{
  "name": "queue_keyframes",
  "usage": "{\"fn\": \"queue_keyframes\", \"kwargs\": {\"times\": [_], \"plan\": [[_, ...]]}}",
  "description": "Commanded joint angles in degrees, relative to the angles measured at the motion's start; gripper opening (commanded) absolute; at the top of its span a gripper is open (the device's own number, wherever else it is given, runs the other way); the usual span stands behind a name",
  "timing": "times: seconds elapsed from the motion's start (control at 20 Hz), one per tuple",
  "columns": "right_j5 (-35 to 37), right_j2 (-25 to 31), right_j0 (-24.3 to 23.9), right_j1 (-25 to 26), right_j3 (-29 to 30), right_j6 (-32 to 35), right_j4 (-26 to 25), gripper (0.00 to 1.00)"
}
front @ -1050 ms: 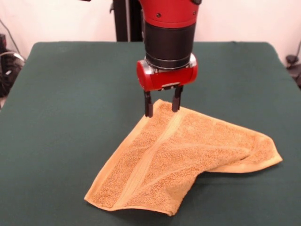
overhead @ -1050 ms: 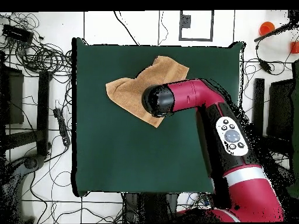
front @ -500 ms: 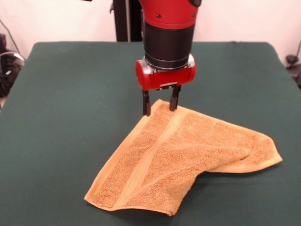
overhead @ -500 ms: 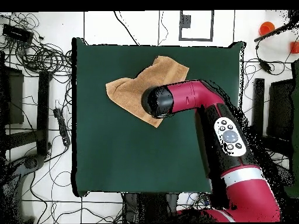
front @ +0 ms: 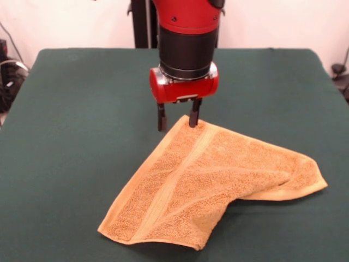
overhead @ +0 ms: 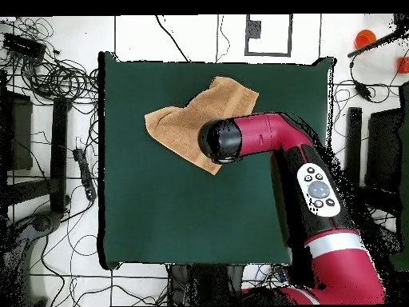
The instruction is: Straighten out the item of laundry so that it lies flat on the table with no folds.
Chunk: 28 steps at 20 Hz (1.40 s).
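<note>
Golden-orange towel [front: 218, 180] lies folded over itself, lower centre of the front view, on the green tabletop [front: 82, 109]. We see gripper [front: 178, 120] fingers apart, empty, straddling its upper corner, probably positioned to pinch there.

Dark green table [front: 71, 109], one folded golden-orange towel [front: 218, 180] on it (paler woven band visible)

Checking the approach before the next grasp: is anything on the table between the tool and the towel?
Nothing visible. The open tool hangs right at the far corner of the towel, with only bare green table around it. The towel is folded over itself.
</note>
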Motion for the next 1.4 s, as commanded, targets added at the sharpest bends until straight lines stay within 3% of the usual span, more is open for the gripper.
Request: {"fn": "queue_keyframes", "kwargs": {"times": [0.05,1.4], "plan": [[-3.4,-1.8,2.3,2.4,3.1,9.5,2.5,1.00],[-4.4,-1.9,2.4,2.4,4.3,6.1,5.4,1.00]]}}
